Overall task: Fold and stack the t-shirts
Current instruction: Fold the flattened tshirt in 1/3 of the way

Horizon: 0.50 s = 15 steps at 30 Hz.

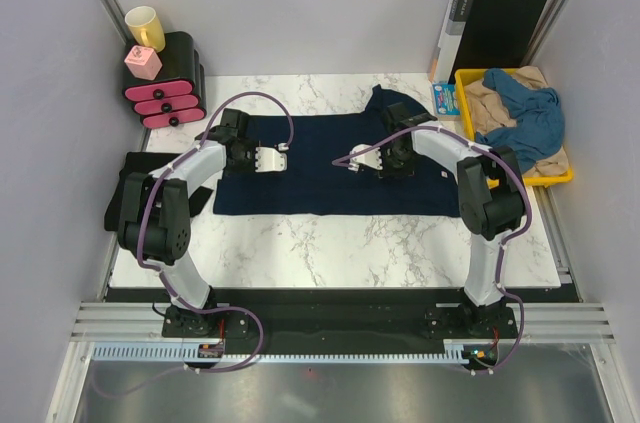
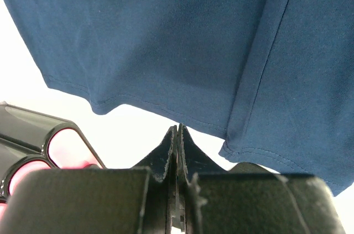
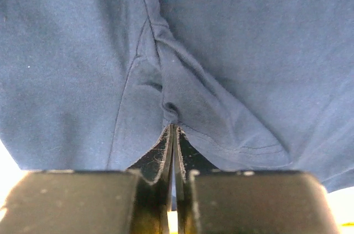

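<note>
1. Two claws are set on one navy t-shirt [image 1: 320, 193], which is spread flat across the middle of the marble worktop [image 1: 330, 243], with one flap of cloth reaching toward the far edge.
2. The left claw [image 1: 283, 153] is seen over the shirt's left part, near its left hem. Its jaws are pressed fully together. In the left wrist view the tips meet right at a stitched hem, and it cannot be told whether any cloth is caught between them.
3. The right claw [image 1: 345, 159] is placed on the shirt, right of centre. In the right wrist view its jaws are drawn narrow on a small pucker of navy cloth beside a seam.
4. A medium-blue t-shirt [image 1: 530, 113] and a beige t-shirt [image 1: 495, 113] are heaped, crumpled, in the yellow tray [image 1: 565, 178] at the worktop's far right, the blue one on top.
5. A black folder [image 1: 500, 28] is stood upright behind the tray.
6. A black drawer unit [image 1: 165, 83] with pink fronts is placed at the far left corner, and a yellow mug [image 1: 145, 25] is carried on it.
</note>
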{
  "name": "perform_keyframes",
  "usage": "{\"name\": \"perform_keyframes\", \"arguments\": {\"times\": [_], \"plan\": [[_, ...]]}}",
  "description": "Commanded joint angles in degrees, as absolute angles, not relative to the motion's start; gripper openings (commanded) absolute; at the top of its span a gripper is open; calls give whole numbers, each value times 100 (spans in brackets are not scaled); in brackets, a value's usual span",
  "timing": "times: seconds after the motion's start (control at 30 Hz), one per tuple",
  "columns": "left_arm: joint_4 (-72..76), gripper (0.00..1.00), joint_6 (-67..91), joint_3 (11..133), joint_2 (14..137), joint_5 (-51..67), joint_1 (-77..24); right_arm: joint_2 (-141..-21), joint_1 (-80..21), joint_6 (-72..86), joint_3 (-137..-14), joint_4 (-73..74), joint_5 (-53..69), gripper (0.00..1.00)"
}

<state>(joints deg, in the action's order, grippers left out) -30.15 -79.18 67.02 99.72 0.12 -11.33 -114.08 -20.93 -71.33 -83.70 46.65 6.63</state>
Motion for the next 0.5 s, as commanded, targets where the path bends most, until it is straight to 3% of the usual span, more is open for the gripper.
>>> {"name": "perform_keyframes", "arguments": {"times": [0.0,0.47], "plan": [[-2944,2,-7708,6750,9826,79,-1125,-11320,-2153,-7163,-8437,4535,615,0],[-2953,2,-7567,6715,9835,123,-1125,-11338,-2268,-7471,-9193,4526,396,0]]}}
